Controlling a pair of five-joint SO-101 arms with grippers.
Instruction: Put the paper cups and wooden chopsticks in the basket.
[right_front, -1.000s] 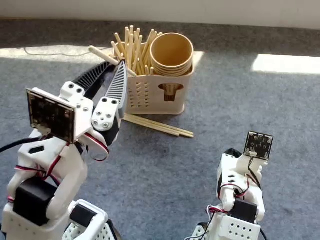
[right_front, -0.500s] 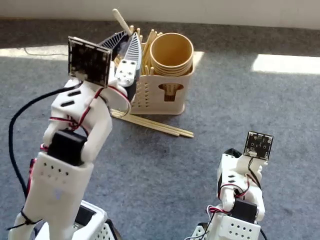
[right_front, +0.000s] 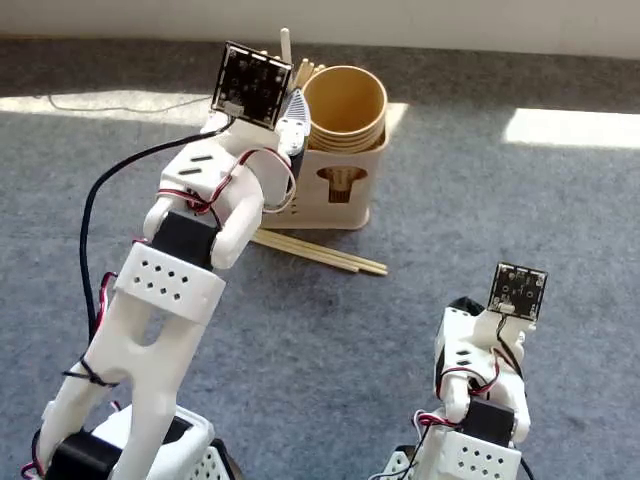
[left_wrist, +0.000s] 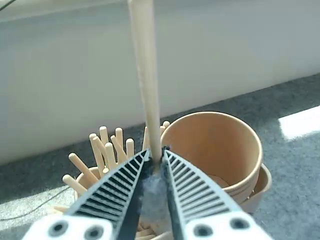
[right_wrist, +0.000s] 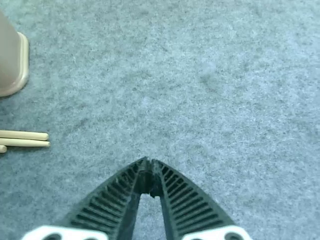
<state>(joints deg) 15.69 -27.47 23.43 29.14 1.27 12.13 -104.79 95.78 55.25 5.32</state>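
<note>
The cream basket (right_front: 340, 185) stands at the back of the grey carpet, holding stacked paper cups (right_front: 345, 102) and a bundle of upright wooden chopsticks (left_wrist: 107, 147). My left gripper (left_wrist: 156, 159) hangs above the basket's chopstick side, shut on one chopstick (left_wrist: 146, 75) that stands nearly upright; its tip (right_front: 285, 42) pokes up past the wrist in the high view. The cups (left_wrist: 215, 147) sit just beside it. Several loose chopsticks (right_front: 320, 251) lie on the carpet in front of the basket, their ends (right_wrist: 24, 140) also in the right wrist view. My right gripper (right_wrist: 148, 166) rests shut and holding nothing near the front right.
A basket corner (right_wrist: 12, 60) shows in the right wrist view. A pale wall (left_wrist: 200, 45) runs behind the basket. Sunlit patches (right_front: 570, 127) fall on the carpet at the back. Open carpet (right_front: 500, 210) lies between the basket and the right arm (right_front: 485, 370).
The left arm has come down and swung right, carrying the chopstick from a slanted hold at the basket's left side to nearly upright above the basket. The right arm has stayed still.
</note>
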